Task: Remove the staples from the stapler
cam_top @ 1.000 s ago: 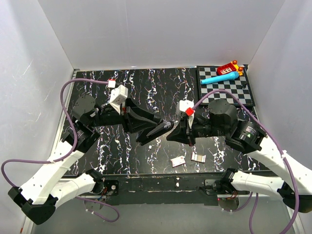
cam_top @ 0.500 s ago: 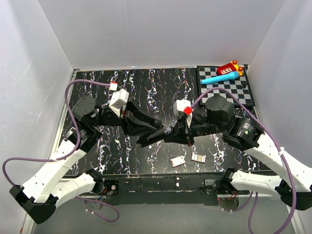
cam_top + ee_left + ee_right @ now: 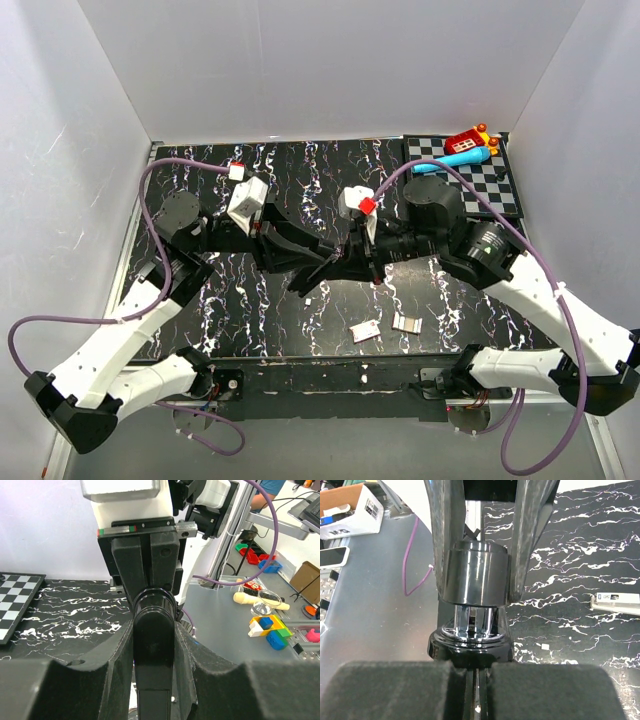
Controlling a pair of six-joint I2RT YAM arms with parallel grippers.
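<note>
Gripping the stapler point(image 3: 154, 650) from either side, the left arm's fingers point(image 3: 100, 680) were narrowed hard against its glossy black body. The right arm's fingers point(image 3: 395, 690) were pinched almost together on something thin low at the stapler's other end, though exactly which part I could not make out. The stapler hung lengthwise in the air between them, above the middle of the worktop point(image 3: 330, 180) and touching nothing else. In the right wrist view its end showed a black cap, bright metal beneath and a dark foot. To my eye this was the opening step: one arm bracing the body, the other set to draw the staple carrier out or lift the top. The next move would want a straight pull along the stapler's length, with the left grip firm enough that the body did not slip. Both arms were stretched inward, wrists facing nose to nose, cables looping behind. Two small pale pieces point(image 3: 364, 330) lay near the front edge, well apart from the stapler.
</note>
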